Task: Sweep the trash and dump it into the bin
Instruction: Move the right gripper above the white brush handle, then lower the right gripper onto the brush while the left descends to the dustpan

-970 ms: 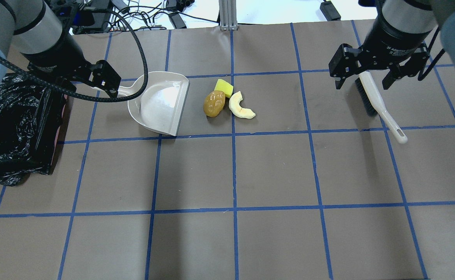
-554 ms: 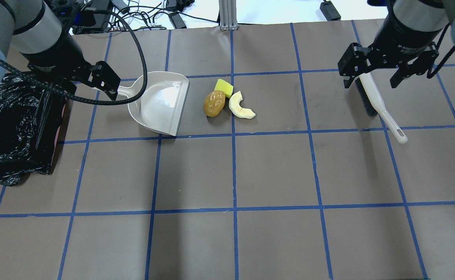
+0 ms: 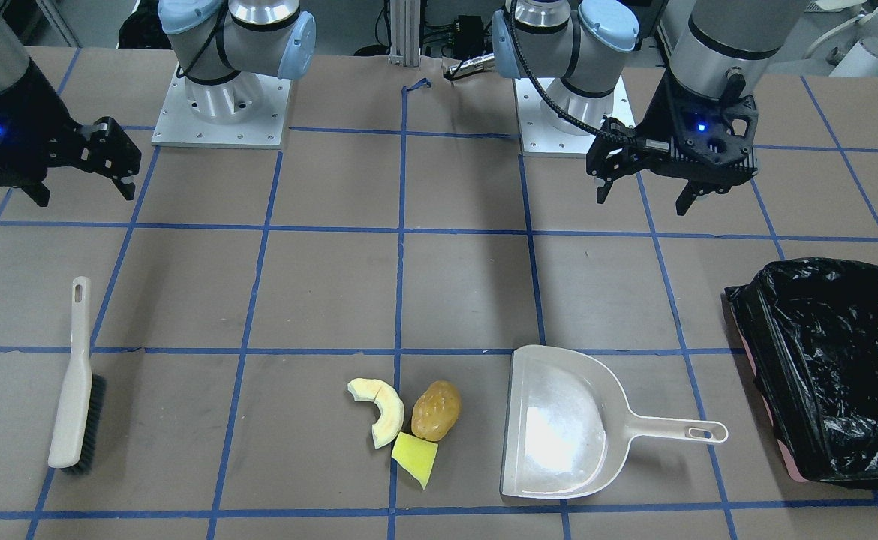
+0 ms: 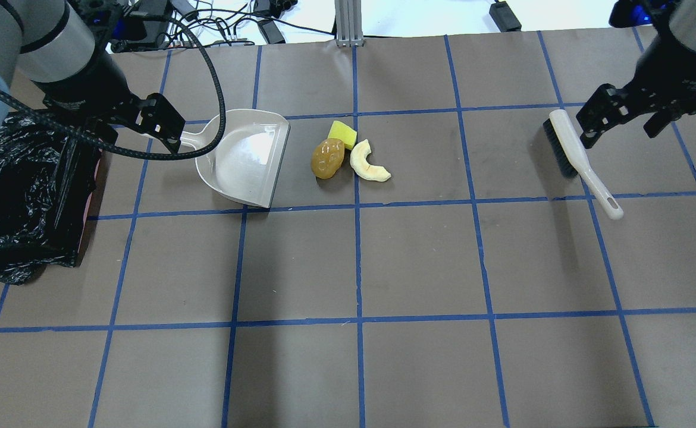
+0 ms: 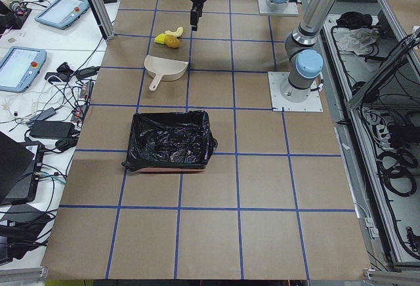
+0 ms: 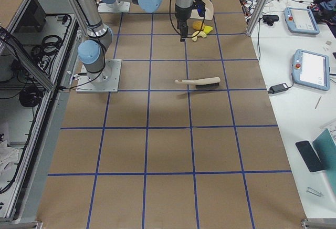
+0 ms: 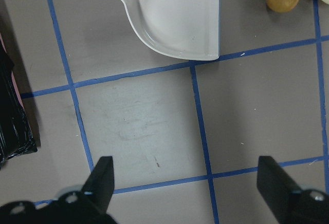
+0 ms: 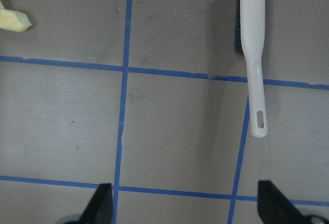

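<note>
Overhead view: the right jaws, spread and empty, have swung off the brush (image 4: 574, 151) they straddled a second ago. They now hang just beside its bristle head at 3 o'clock, near the bench (image 4: 419, 261) edge. The left jaws, also spread, have not moved and hover over the handle of the dustpan (image 4: 247, 160). The trash lies unmoved at 3 o'clock of the pan's open lip: a brown lump (image 4: 327, 159), a yellow wedge (image 4: 342, 134) just beside it at 1 o'clock, and a cream crescent (image 4: 367, 161) at 3 o'clock. The bin (image 4: 21, 196) stands at the 9 o'clock edge. Bare bench fills the 6 o'clock half.

Front-facing view: both jaws hang toward 12 o'clock, well apart from every item. Open bench separates brush and trash.

Left wrist view: spread jaws frame bare bench, with the dustpan at 12 o'clock and the bin's corner at 9.

Right wrist view: spread jaws again, with the brush at 1 o'clock and the crescent's tip at 10.
</note>
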Motion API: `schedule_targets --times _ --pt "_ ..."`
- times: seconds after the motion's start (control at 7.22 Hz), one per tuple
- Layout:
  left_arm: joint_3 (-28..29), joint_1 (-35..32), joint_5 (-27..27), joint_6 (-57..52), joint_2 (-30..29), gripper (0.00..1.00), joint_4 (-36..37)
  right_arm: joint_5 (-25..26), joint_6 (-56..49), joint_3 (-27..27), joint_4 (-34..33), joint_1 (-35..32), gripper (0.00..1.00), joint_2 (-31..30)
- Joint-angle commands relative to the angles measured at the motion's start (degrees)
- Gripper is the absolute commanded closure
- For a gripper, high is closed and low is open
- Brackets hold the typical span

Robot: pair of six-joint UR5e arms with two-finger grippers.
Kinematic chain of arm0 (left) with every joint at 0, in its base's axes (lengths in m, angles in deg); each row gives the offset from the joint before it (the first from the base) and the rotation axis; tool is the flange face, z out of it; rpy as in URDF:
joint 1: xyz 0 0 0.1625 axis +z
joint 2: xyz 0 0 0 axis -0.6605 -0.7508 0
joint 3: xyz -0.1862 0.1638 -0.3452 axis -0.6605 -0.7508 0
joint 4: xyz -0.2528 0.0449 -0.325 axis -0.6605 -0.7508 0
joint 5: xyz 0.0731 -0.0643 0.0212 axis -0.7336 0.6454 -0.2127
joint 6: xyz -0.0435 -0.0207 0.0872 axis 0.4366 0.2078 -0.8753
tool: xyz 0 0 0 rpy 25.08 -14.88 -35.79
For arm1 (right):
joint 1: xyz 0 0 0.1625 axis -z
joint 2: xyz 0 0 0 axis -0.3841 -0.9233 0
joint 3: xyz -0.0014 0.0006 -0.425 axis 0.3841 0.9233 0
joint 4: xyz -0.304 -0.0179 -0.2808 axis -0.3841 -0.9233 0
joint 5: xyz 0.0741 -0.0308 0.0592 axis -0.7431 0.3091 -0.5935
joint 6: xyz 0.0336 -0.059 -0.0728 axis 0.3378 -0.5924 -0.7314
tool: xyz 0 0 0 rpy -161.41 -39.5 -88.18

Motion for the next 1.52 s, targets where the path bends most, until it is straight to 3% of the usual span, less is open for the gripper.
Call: schedule_targets --times 0.0,0.28,0.83,1.25,1.39 --pt "0.0 0.2 -0.3 -4.8 -1.1 0.00 0.3 -0.3 -8.0 -2.5 -1.5 6.3 0.00 1.5" --pt "-0.1 4.9 0.0 -21.9 -4.7 0.00 3.2 0.0 -11.3 -6.8 -10.6 7.2 0.00 5.1" --pt "0.7 7.8 0.1 -66.1 -19.3 0.00 20.9 4.1 -16.4 -8.9 -17.5 7.5 0.00 12.5" --pt "5.4 7.8 -3.3 -86.1 -28.2 0.00 21.5 3.7 -14.8 -9.1 -19.6 7.5 0.09 18.1" --pt "6.1 7.8 -3.5 -87.1 -29.9 0.00 21.9 3.6 -13.0 -9.1 -19.8 7.5 0.09 19.9"
